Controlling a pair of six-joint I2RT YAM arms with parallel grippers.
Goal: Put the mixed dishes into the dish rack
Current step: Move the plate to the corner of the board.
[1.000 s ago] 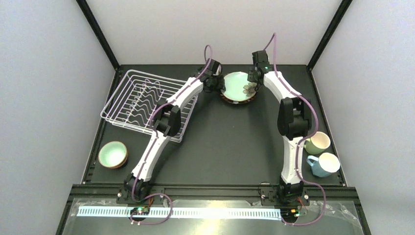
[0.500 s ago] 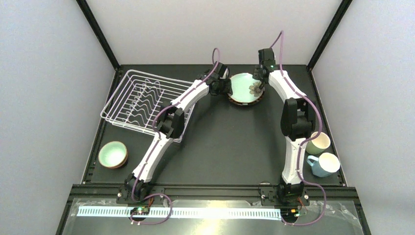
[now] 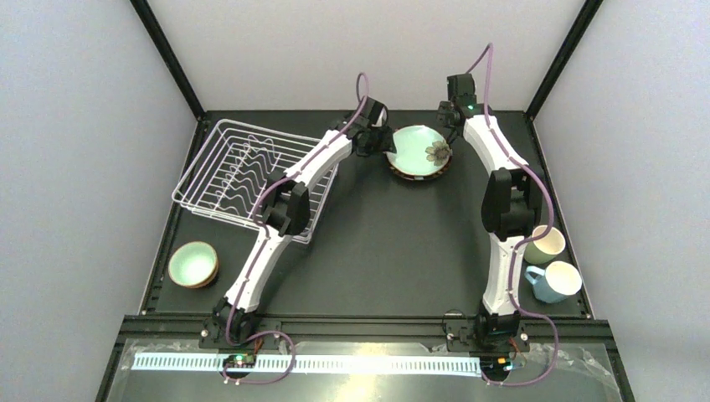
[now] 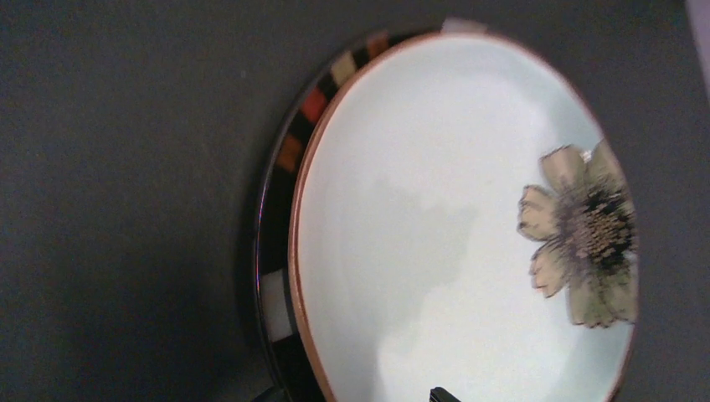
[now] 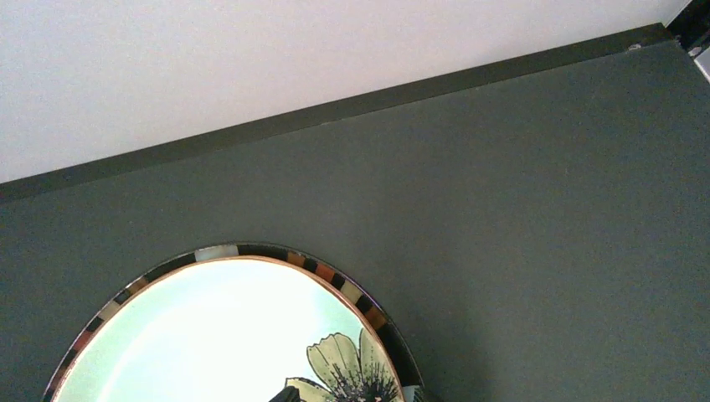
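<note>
plate: flat at far middle of desk, right of dish rack
left pincer: at plate's left rim — gap can't be told
right pincer: wide, empty, at far-right rim
advice: get a finger under the rim, clamp firmly

Both arms stretch far forward, elbows bent; left gripper and right gripper point inward, the right one's jaws wide.
</note>
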